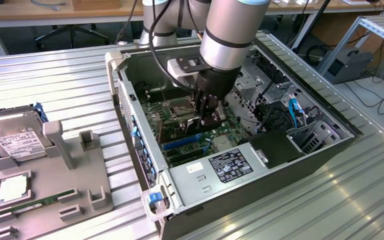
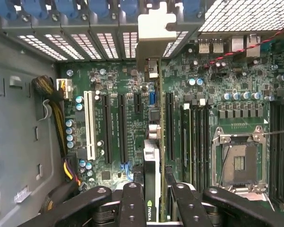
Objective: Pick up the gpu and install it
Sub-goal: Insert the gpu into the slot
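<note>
arm (image 1: 235, 30): comes in from the top of the exterior view, reaching down into the open computer case (image 1: 325, 150) that lies on its side on the ribbed metal table (image 1: 65, 75).
gripper (image 1: 209, 114): low inside the case, over the motherboard (image 1: 178, 142); clamped on the gpu, one dark finger against each face.
gpu (image 2: 151, 161): held on edge between the fingers (image 2: 132, 203), its length running toward the rear wall of the case; stands among the black expansion slots (image 2: 106, 127), just beside the long slot nearest the memory sockets; cannot tell whether its lower edge sits in a slot.
wrist view adds: the silver bracket (image 2: 154, 33) at the card's far end, up against the perforated rear slot covers (image 2: 80, 42); a green logo on the card's pale shroud, right at the gripper (image 2: 155, 191); a white slot (image 2: 89, 125) farther from the card; a yellow and black cable bundle (image 2: 57, 113) along the case floor.
exterior view adds: the card as no more than a dark shape (image 1: 213, 122) under the fingers; a hard drive (image 1: 12, 137) with a white label and a green memory stick (image 1: 28, 205) resting on a grey holder (image 1: 72, 170) at the exterior view's left, well apart from the case; a labelled power supply (image 1: 229, 165) at the case's near end.
both views: the metal-framed processor socket (image 2: 239, 163) near the card, on the side away from the white slot.
</note>
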Tool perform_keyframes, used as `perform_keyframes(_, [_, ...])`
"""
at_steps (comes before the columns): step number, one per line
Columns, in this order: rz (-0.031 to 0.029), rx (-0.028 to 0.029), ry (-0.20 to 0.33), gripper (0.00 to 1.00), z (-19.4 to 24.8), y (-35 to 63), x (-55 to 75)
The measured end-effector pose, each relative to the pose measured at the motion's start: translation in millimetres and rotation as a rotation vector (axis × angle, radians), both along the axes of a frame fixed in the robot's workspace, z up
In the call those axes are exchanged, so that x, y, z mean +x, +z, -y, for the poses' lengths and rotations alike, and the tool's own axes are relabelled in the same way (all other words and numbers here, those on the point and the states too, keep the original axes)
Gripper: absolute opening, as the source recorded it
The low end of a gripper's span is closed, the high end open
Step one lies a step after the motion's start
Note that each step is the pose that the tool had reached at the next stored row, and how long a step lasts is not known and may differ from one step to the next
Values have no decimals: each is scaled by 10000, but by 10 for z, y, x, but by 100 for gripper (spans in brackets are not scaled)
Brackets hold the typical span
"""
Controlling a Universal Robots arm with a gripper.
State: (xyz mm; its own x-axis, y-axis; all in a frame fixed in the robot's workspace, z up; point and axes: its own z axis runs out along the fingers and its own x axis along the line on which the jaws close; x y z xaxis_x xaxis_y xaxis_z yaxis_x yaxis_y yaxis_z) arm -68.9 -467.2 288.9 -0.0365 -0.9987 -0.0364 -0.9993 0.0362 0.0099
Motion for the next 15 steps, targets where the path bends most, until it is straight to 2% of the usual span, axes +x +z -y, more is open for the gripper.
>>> perform_keyframes(15, [0,-8,5,27,-16,-155,-126])
